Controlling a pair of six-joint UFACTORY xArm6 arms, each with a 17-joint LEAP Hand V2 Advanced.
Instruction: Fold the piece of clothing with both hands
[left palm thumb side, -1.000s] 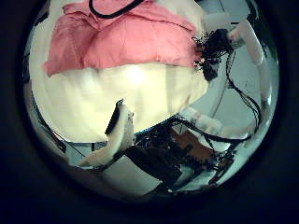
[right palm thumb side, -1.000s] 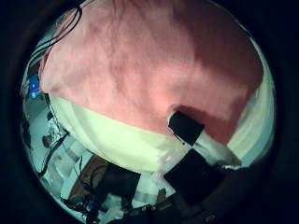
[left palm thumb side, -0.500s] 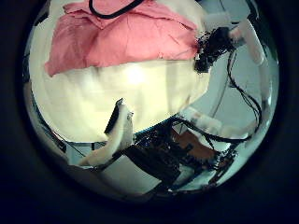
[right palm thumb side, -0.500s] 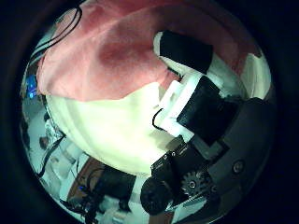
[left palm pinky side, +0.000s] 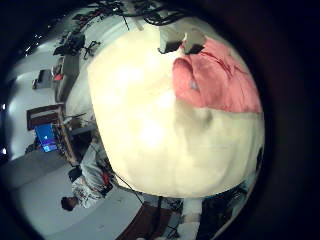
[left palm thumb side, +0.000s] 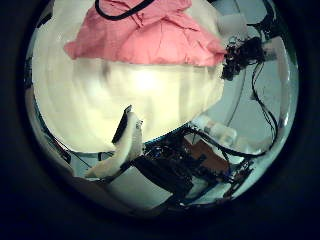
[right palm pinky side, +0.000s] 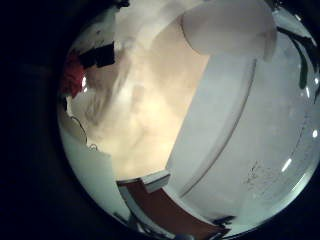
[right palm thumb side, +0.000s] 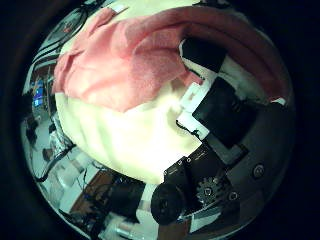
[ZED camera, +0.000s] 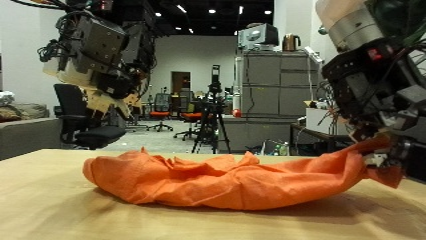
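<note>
A rumpled orange garment (ZED camera: 226, 177) of soft, creased cloth lies in a low, long heap on the pale wooden desk (ZED camera: 53, 210), its long axis running from one arm's side to the other. The right robot hand (ZED camera: 380, 150) has its fingers curled round the garment's end, lifting that edge slightly (the cloth drapes from its grip). Farther back, the left robot hand (ZED camera: 100, 55) hangs well above the desk, fingers relaxed, holding nothing.

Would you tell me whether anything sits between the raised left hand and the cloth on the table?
Nothing visible does. The left hand hangs in open air above the orange cloth on the table; the right hand grips the cloth's far end.
</note>
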